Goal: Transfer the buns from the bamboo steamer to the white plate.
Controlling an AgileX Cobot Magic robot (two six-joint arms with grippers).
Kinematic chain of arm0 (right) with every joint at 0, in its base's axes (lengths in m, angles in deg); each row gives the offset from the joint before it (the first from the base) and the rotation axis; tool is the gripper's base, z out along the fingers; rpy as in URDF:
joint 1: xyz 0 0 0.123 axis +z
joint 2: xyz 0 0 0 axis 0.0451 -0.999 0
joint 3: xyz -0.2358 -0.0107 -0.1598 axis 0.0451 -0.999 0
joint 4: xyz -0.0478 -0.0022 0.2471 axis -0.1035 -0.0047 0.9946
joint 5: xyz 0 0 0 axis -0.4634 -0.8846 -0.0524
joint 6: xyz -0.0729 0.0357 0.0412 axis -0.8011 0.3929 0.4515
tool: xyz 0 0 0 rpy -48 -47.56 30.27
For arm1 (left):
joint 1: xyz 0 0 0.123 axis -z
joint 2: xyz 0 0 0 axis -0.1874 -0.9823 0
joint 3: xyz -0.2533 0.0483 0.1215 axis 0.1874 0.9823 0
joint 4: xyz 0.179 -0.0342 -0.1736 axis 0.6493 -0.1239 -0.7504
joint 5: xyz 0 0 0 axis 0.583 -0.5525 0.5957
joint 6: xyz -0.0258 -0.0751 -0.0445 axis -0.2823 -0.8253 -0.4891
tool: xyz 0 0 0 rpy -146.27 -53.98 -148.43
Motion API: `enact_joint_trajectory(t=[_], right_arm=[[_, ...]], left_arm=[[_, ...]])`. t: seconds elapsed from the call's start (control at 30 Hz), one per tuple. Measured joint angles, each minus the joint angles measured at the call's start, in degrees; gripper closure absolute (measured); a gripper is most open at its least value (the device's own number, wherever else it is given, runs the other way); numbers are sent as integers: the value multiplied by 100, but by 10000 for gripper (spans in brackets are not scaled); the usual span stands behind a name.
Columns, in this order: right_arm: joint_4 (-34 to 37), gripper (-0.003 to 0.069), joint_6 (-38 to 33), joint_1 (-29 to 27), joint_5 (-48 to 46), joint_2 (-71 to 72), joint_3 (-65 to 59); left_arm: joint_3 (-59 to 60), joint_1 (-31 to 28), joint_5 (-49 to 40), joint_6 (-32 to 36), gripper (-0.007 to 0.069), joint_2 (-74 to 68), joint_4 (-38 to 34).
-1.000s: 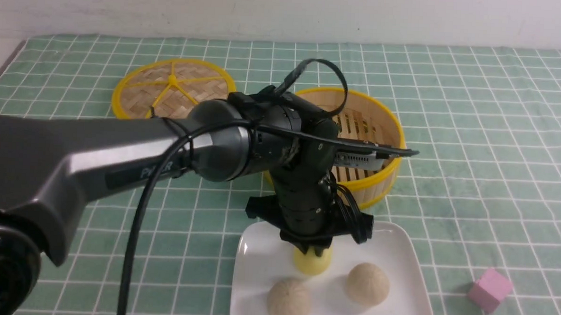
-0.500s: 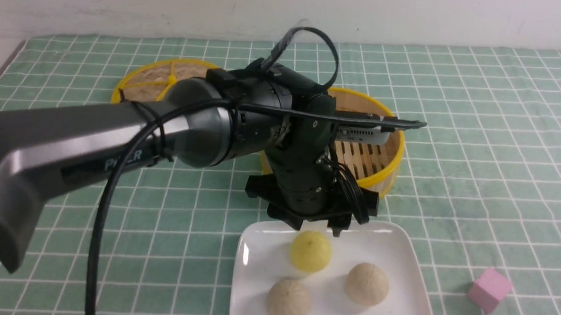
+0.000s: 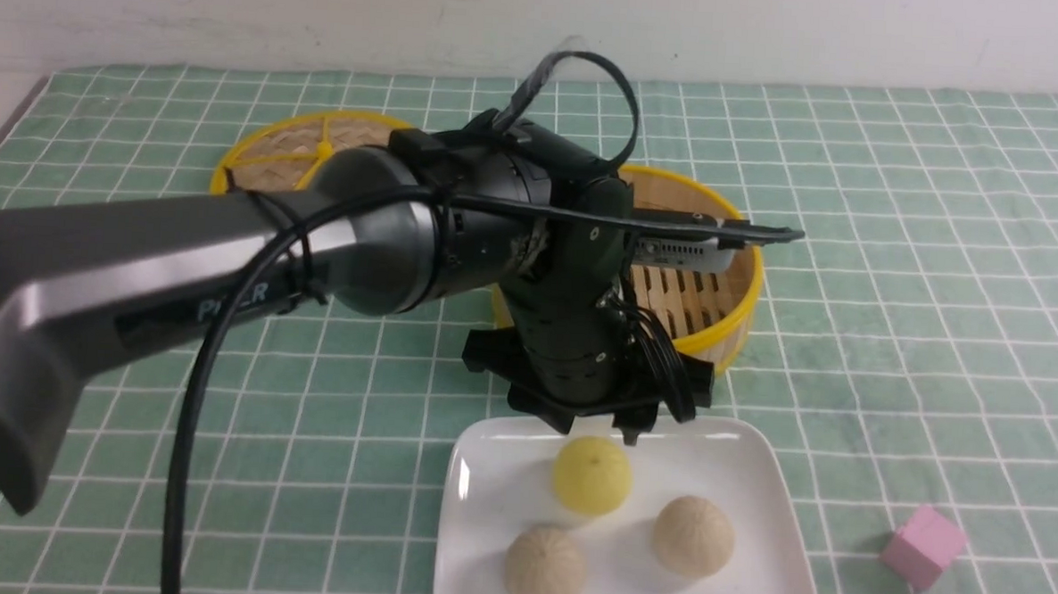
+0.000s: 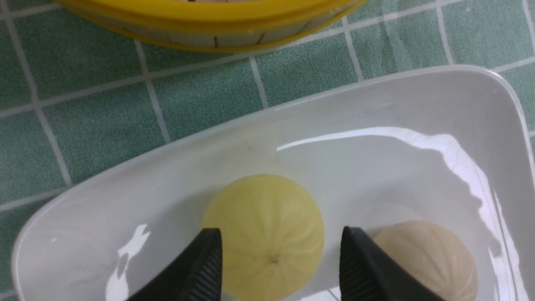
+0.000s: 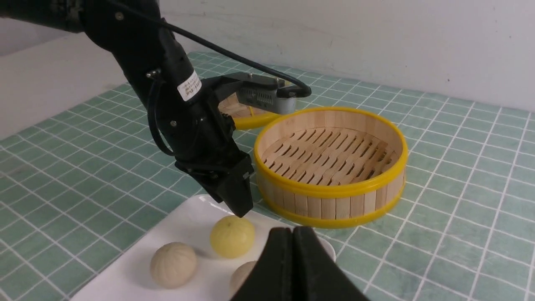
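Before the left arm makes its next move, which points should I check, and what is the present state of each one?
1. No bun in the bamboo steamer: ok, its slatted floor is bare.
2. All three buns on the white plate: ok, the yellow bun and two beige buns lie there.
3. The left pincer is open, not gripping the yellow bun: ok.
4. The left pincer is clear of the yellow bun for lifting away: cannot tell, its tips hang very close over it.
5. The right pincer is shut and empty: ok.
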Motion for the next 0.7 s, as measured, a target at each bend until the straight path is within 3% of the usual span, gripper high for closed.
enact_joint_trajectory(t=[0.7], right_arm=[[0,668,-90,0,15,0,-6]], left_arm=[[0,0,0,0,423,0,133]])
